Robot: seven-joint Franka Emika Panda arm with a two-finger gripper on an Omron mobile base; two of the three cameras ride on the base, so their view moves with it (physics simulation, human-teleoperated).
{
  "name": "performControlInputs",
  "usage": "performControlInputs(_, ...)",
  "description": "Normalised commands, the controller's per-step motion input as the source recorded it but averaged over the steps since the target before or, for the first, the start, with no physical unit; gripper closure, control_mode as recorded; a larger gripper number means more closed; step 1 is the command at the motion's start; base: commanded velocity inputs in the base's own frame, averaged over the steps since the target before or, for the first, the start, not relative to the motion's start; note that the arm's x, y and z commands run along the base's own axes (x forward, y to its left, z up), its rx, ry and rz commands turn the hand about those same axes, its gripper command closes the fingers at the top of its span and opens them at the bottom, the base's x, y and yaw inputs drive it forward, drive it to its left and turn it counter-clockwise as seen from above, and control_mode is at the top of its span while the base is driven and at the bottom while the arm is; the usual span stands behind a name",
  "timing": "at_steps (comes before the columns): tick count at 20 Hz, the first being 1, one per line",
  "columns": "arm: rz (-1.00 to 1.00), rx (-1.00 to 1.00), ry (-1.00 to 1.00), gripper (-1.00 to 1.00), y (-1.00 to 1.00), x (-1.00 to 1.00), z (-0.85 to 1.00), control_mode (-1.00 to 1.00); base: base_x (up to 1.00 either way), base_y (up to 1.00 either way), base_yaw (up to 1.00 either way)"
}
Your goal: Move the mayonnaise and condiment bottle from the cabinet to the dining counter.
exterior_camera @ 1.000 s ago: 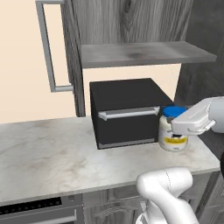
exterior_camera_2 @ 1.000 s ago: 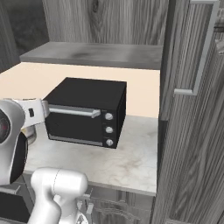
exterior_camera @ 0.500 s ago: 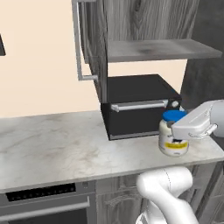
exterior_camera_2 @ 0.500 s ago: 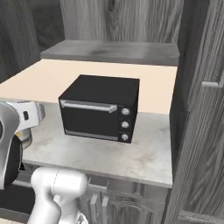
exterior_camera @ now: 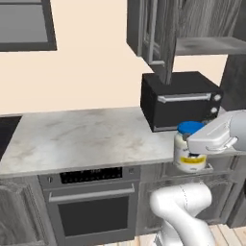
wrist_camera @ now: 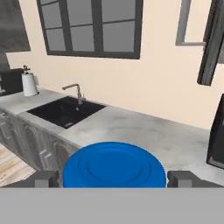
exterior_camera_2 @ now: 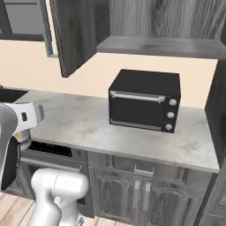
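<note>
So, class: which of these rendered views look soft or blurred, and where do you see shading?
Left base view: soft throughout; mayonnaise label unreadable. Right base view: flat light, shading under the cabinet shelf. Hand view: blue lid looms large, window edges fuzzy.

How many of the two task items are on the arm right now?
1. The mayonnaise sits between the pincer fingers, carried in front of the worktop near the black oven. The condiment bottle may be hidden inside the cabinet.
</note>
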Motion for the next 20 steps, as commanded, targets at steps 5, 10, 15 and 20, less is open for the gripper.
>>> performControlInputs(5,0.0,0.0,0.0,1.0,0.0,0.0,0.0,1.0,-0.31,0.96,0.13)
performControlInputs(10,0.0,0.0,0.0,1.0,0.0,0.0,0.0,1.0,0.0,1.0,0.17)
performControlInputs(15,0.0,0.0,0.0,1.0,0.0,0.0,0.0,1.0,0.0,1.0,0.3)
performControlInputs(20,0.0,0.0,0.0,1.0,0.0,0.0,0.0,1.0,0.0,1.0,0.31)
